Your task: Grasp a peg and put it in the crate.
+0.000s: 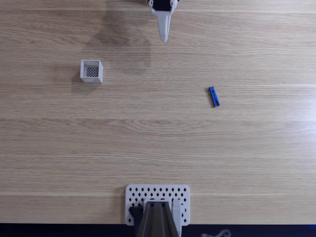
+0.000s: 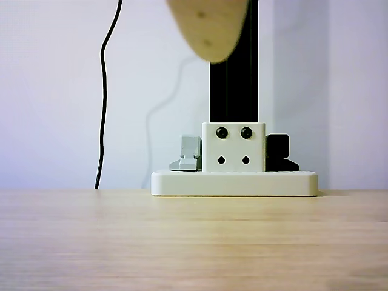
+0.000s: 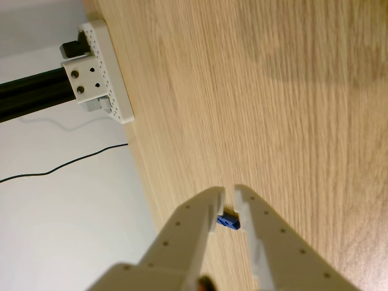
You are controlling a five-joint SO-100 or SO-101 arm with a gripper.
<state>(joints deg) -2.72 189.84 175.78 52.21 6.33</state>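
Wood-grain bench (image 1: pixel 158 143) carries everything. Nearest in the wrist view, the end effector (image 3: pixel 228 193) is empty, its jaws a narrow slit apart; beyond them lies one blue peg (image 3: pixel 228 222). One crate (image 1: pixel 92 71) stands well apart. Judged step: the approach. Next it must open wider and descend over the peg.

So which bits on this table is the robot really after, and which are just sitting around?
Part of the job:
- blue peg, lying on the table
- white crate, nothing in it
- gripper, nearly shut, holding nothing

Just there:
- perforated white plate at the table edge
- black post standing on it
- black cable
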